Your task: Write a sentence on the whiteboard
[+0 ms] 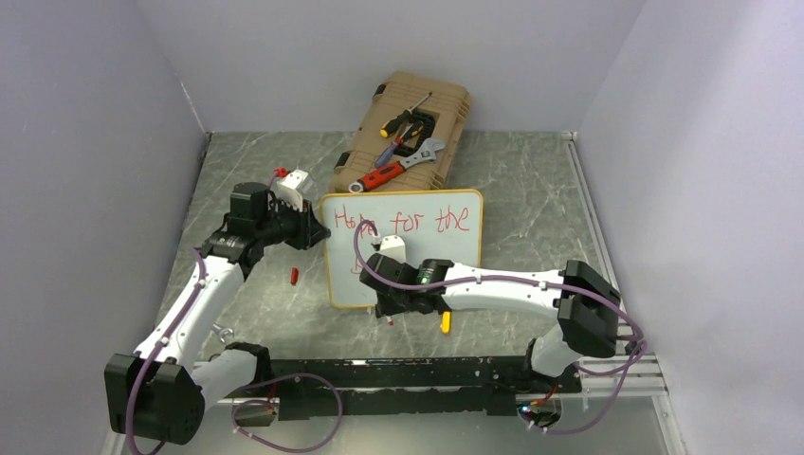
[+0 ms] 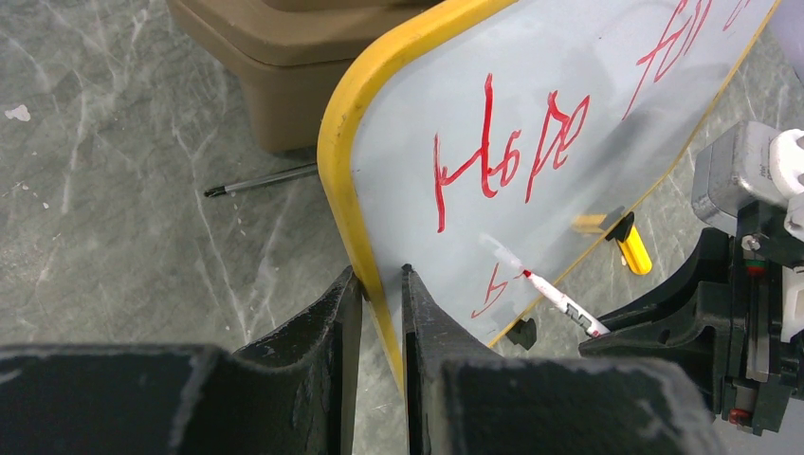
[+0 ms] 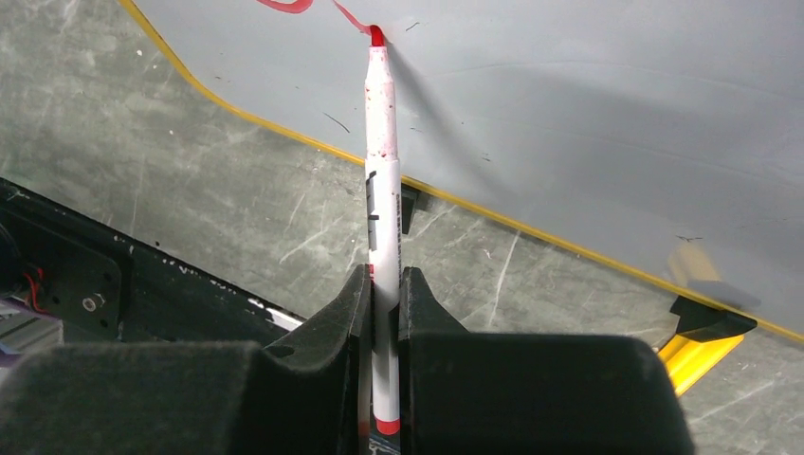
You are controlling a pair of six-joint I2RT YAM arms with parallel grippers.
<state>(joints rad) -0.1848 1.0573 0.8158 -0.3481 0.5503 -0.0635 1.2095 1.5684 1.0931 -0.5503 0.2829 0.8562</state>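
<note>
The whiteboard (image 1: 446, 251) stands tilted mid-table on small black feet, with a yellow frame. My left gripper (image 1: 318, 227) is shut on its left edge; in the left wrist view the gripper (image 2: 381, 275) has one finger on each side of the frame of the whiteboard (image 2: 569, 190). The sentence (image 1: 408, 220) reads "Hope for the" in red; its first word (image 2: 512, 152) shows close up, with a short red stroke (image 2: 488, 289) below it. My right gripper (image 3: 383, 280) is shut on a white red-tipped marker (image 3: 382, 190), whose tip touches the whiteboard (image 3: 569, 114).
A tan tool case (image 1: 408, 133) with screwdrivers and a wrench on it lies behind the board. A small red cap (image 1: 294, 276) lies left of the board. A yellow object (image 1: 446, 322) lies by its near edge. Walls close in on three sides.
</note>
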